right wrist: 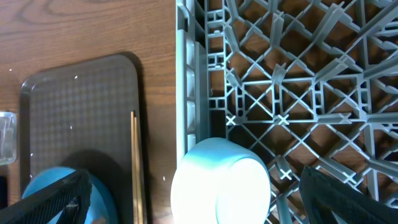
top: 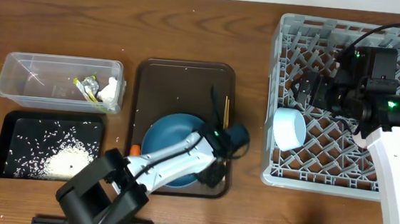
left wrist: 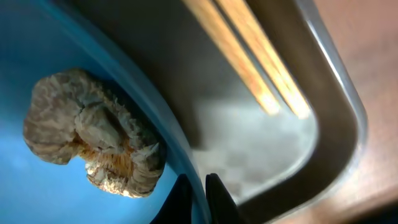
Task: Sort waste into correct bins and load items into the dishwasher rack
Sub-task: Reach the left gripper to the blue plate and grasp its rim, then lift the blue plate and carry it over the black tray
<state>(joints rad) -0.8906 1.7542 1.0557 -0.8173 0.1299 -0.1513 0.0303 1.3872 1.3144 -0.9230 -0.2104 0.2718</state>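
While left pincer (left wrist: 199,198) clamps the big blue plate (left wrist: 43,37) rim on the serving tray (top: 181,82), brown food scrap (left wrist: 93,130) lies aboard. Next requirement, as judged: tipping it into the black tray (top: 15,120). Right pincer (right wrist: 202,196) spread over rack (right wrist: 298,93).

The plate (top: 165,148) and chopsticks (top: 226,110) lay on the serving tray (top: 181,78). The tub (top: 24,77) sat left, behind the shallow tray (top: 13,122); the rack (top: 310,167), right, held the bowl (top: 289,128).
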